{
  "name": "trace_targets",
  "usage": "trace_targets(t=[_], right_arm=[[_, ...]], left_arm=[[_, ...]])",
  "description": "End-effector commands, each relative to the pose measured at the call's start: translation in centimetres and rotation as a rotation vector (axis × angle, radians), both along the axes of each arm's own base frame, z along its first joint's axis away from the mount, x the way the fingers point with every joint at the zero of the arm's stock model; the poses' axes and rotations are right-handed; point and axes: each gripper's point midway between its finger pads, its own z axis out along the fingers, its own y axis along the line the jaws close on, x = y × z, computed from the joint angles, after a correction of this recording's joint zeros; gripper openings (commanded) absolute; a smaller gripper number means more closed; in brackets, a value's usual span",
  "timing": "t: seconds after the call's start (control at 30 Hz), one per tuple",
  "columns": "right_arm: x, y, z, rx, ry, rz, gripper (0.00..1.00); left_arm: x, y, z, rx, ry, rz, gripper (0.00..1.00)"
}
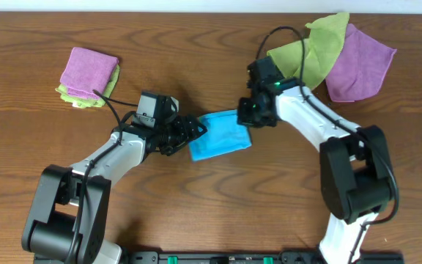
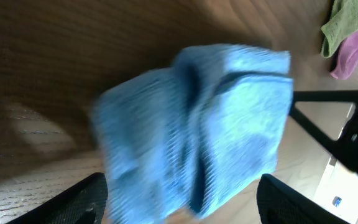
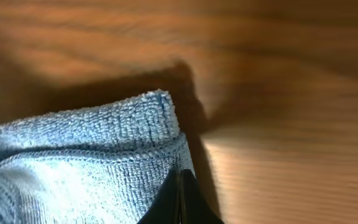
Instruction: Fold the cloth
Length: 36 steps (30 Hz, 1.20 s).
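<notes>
On table (image 1: 196, 44): left claw (image 1: 198, 132) spread, beside cloth (image 1: 222, 136); right claw (image 3: 182, 196) pressed together, touching cloth edge.

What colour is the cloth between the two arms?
Sky blue; the cloth shows best in the left wrist view.

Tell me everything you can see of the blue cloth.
The cloth is bright sky-blue, fuzzy microfibre with a stitched hem, folded into a thick, slightly rumpled rectangle. It lies on the wooden table, skewed to the table's edges. The left gripper, jaws open, straddles its left end. The right gripper, jaws shut, sits at its far right corner; whether it pinches the cloth cannot be told.
</notes>
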Motion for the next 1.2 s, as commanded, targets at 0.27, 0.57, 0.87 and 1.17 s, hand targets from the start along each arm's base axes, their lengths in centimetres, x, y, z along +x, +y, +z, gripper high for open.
trace_targets(t=[0.27,0.57,0.87,1.17], right_arm=[[-0.7,1.5,0.1,0.039,0.02,0.02,0.02],[-0.7,1.5,0.1,0.039,0.019,0.021,0.02],[-1.0,2.0,0.2,0.067,0.033,0.033,0.01],[-2.0,4.7,0.5,0.093,0.021,0.098,0.02]], left_arm=[[-0.8,0.3,-0.8,0.022,0.033,-0.009,0.79],[-2.7,2.5,-2.3,0.128,0.086,-0.052,0.74],[-2.2,2.7,-2.7,0.157,0.08,-0.02,0.8],[-2.7,0.7,-4.2,0.148,0.124,-0.021,0.84]])
